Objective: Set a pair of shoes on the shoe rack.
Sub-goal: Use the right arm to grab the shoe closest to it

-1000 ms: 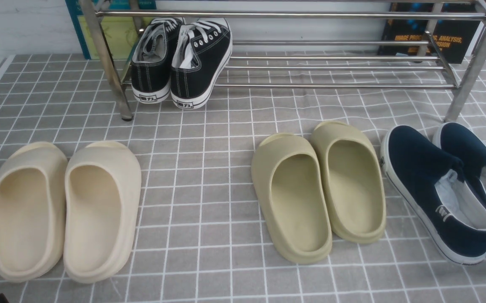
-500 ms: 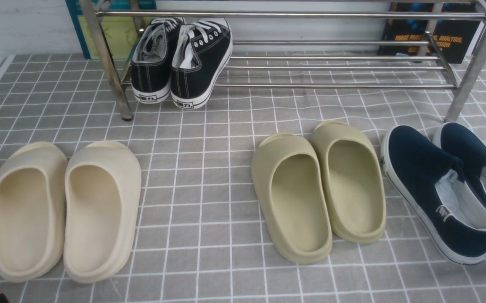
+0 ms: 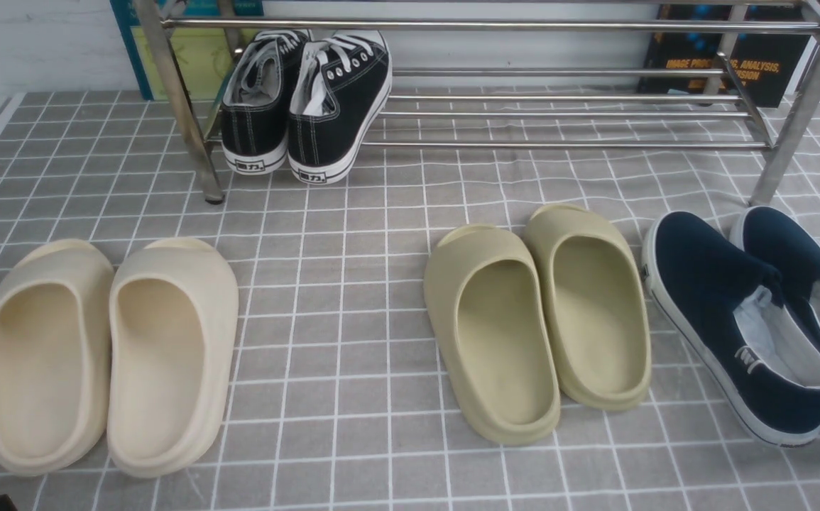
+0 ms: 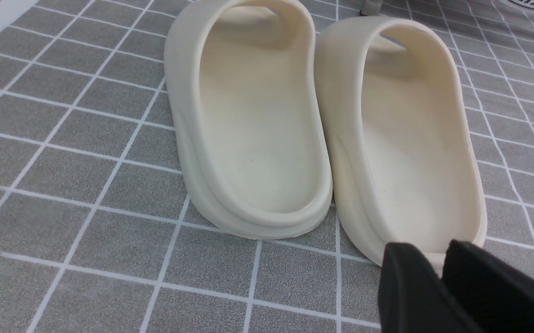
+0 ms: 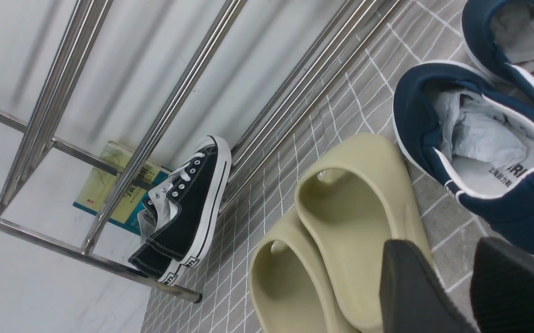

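Two navy-blue slip-on shoes (image 3: 708, 284) with white soles lie side by side on the checked cloth at the front right, toes toward the rack. The silver tube shoe rack (image 3: 559, 144) spans the back. Only the tip of my left gripper shows in the front view, at the bottom left corner. In the right wrist view my right gripper (image 5: 440, 245) is open and empty, hovering just short of the heel of the nearer navy shoe (image 5: 502, 212), with the rack (image 5: 165, 115) beyond. In the left wrist view my left gripper (image 4: 426, 252) is part open and empty, at the heel of a cream slide (image 4: 401, 138).
Black lace-up sneakers (image 3: 307, 106) sit on the rack's lower shelf at the left. Olive slides (image 3: 537, 319) lie just left of the navy shoes. Cream slides (image 3: 111, 355) lie at the front left. Books (image 3: 757, 64) lean against the wall behind the rack.
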